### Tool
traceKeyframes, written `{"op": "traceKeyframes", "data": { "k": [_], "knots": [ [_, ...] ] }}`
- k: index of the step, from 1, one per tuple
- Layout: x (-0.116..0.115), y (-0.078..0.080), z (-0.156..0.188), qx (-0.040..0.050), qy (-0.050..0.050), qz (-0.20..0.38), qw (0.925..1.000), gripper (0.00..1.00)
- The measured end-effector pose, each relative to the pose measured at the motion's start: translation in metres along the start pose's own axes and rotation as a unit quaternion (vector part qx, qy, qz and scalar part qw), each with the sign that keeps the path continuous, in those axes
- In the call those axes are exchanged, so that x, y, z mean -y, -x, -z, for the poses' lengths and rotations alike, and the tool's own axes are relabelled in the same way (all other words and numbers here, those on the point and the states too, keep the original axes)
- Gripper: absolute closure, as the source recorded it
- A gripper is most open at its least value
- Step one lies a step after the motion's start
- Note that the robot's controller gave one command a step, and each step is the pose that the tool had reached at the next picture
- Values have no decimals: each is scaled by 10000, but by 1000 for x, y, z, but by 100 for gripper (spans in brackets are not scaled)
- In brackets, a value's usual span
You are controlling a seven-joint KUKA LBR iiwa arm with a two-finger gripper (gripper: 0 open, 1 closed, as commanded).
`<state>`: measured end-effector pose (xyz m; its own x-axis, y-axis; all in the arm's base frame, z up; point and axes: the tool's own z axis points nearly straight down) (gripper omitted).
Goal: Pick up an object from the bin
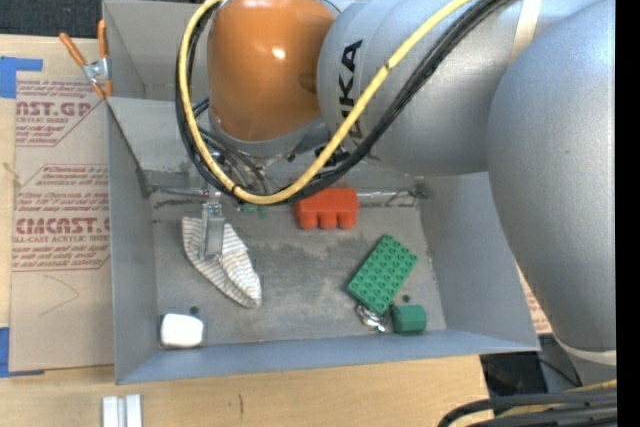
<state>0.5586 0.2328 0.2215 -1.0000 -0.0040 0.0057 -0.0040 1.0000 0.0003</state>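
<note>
My gripper (pixel 213 233) reaches down from under the orange wrist cover into the left half of the bin. Its tip rests on the upper part of a striped grey-and-white cloth (pixel 232 273), which lies crumpled on the bin floor and trails toward the front. An orange toy brick (pixel 326 209) lies just right of the gripper, near the middle of the bin.
A green studded plate (pixel 383 272) lies tilted at the front right, with a small green block (pixel 408 318) and a bit of metal (pixel 373 317) beside it. A white lump (pixel 181 329) sits in the front left corner. The arm covers the back of the bin.
</note>
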Motion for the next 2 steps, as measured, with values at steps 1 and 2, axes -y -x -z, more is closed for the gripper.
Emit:
{"op": "traceKeyframes", "data": {
  "k": [1,2],
  "knots": [
    [1,0,2,2,0,-6,10000,0],
    [9,7,-7,34,14,-164,9999,0]
  ]
}}
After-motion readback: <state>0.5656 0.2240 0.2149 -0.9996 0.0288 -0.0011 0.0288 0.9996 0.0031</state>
